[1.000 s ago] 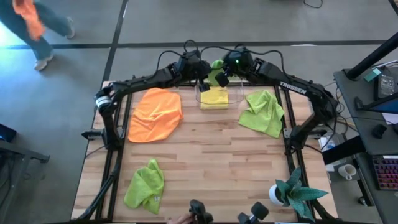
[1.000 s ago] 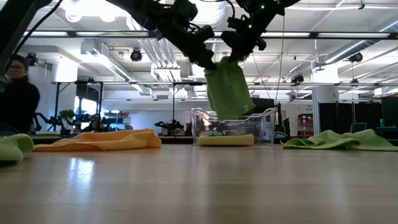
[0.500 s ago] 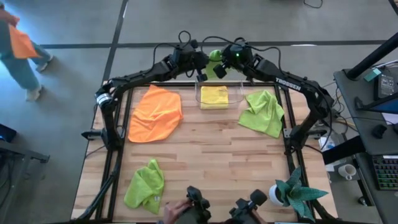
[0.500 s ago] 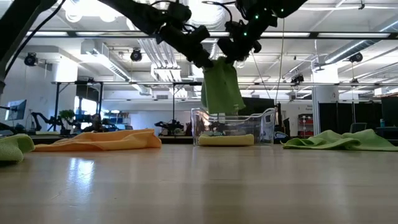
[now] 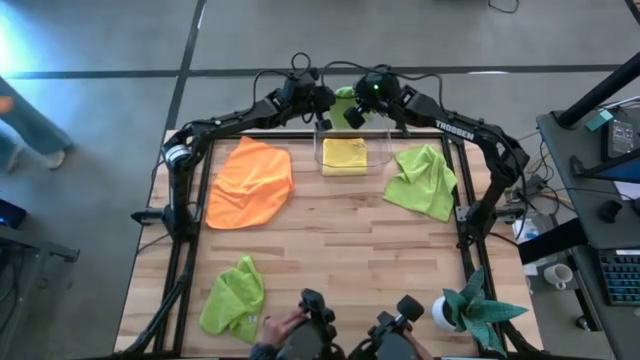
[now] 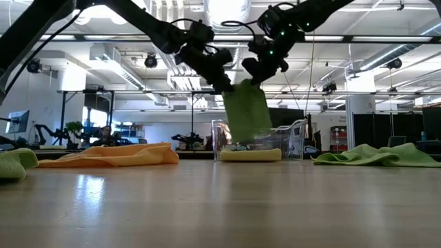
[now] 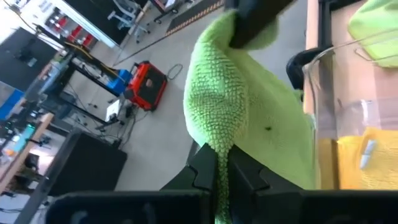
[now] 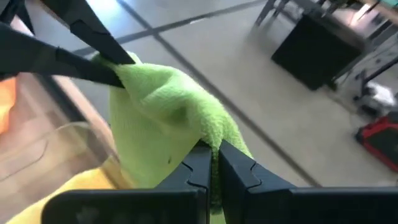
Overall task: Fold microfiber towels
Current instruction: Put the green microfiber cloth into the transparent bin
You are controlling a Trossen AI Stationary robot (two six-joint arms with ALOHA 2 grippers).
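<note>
Both grippers, left (image 7: pixel 219 163) and right (image 8: pixel 213 163), pinch one green towel (image 6: pixel 247 114) in closed fingers; from above it seems a mere sliver behind the bin (image 5: pixel 345 160).

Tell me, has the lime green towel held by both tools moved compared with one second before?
Yes. The lime green microfiber towel dipped slightly and, seen from above, shifted toward the table's far edge, behind the clear plastic bin.
</note>
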